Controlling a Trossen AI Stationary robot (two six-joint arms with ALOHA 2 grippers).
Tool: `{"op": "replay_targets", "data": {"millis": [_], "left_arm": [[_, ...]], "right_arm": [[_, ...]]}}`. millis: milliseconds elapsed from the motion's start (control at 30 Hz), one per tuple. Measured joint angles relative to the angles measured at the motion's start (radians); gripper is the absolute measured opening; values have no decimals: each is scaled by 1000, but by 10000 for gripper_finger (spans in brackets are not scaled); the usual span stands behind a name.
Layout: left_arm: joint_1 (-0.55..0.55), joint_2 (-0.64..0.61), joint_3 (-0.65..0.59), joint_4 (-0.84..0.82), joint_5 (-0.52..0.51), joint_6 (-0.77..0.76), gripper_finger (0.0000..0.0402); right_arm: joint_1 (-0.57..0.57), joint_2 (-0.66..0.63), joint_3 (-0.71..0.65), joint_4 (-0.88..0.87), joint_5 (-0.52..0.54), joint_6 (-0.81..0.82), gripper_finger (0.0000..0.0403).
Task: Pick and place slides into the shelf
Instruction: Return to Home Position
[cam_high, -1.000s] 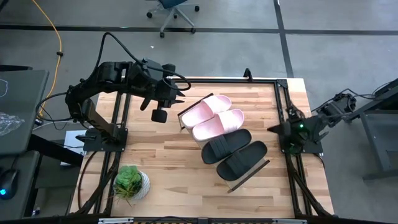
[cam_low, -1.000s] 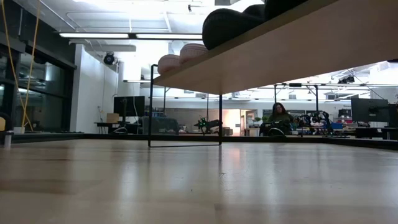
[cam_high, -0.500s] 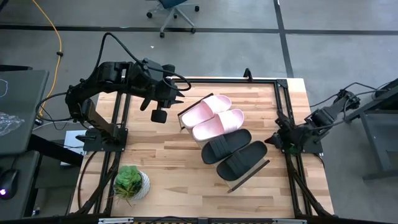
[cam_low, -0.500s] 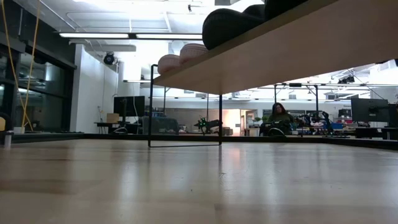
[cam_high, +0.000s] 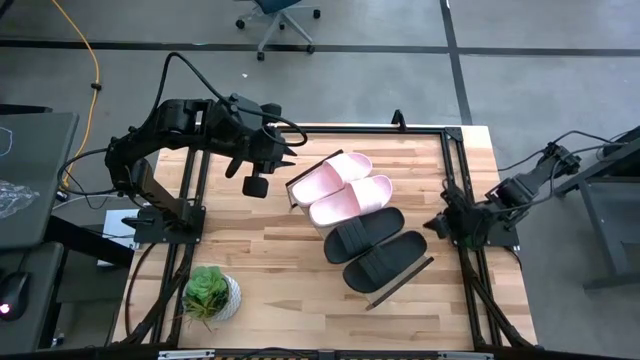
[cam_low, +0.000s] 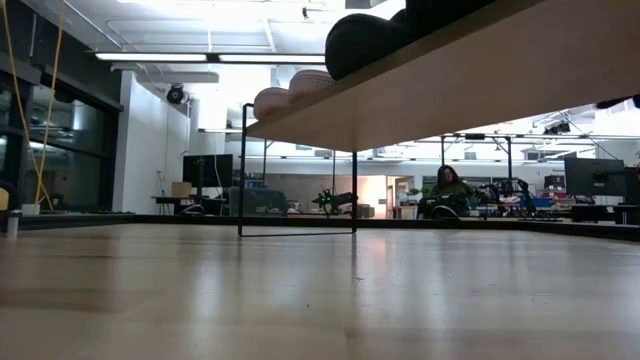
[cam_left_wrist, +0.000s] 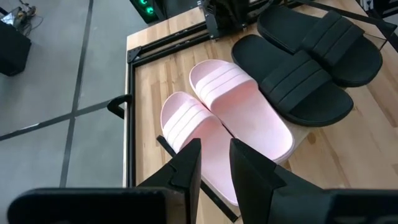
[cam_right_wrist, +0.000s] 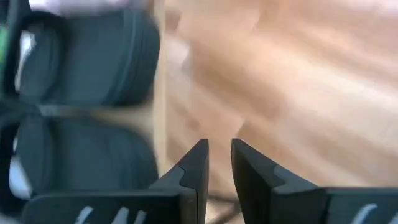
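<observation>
**A:** Four slides, all side by side on the shelf (cam_low: 450, 80), a long pale-wood board standing slantwise on thin black legs above the plank tabletop (cam_high: 270, 260). Nearest us, on the left, there's a leafy green plant (cam_high: 210, 293) in a round pale pot.

**B:** Then the first black slide (cam_high: 385, 257), matte with a wide ribbed strap, right by the shelf's thin dark near rim. The second black slide (cam_high: 362, 235) sits snug against it.

**A:** Farther along come two smooth pale ones, the near pink slide (cam_high: 350, 198) and the far pink slide (cam_high: 340, 172). Both have rounded toes and ridged straps.

**B:** The right gripper (cam_right_wrist: 219, 163) hangs at the table's right edge, just beside the black pair. Its fingers are almost together, with a slim gap and nothing in it.

**A:** The left gripper (cam_left_wrist: 214, 163) is far left, near the pink end. Again a narrow slit, and empty.

**B:** And far off in the room, a seated person (cam_low: 450, 185).
</observation>
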Motion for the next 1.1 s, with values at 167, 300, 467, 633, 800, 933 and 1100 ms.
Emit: {"op": "replay_targets", "data": {"millis": [167,300,467,633,800,933,1100], "left_arm": [[0,0,0,-3,0,11,74],[29,-24,-1,31,0,25,69],[67,-113,-1,68,-24,20,24],[95,-237,0,62,-87,-7,11],[81,-335,-36,58,-127,-95,3],[19,-461,-206,148,-248,-156,1],[-57,-670,-600,498,-263,-174,1]], "right_arm": [[0,-57,1,20,197,-45,59],[0,-121,61,106,284,-225,46],[0,-170,180,487,343,-725,16],[0,-134,252,940,142,-1293,3],[-1,-93,248,941,73,-1450,0],[-3,-137,131,916,119,-1313,0],[-3,-239,-97,1162,115,-1235,0]]}}
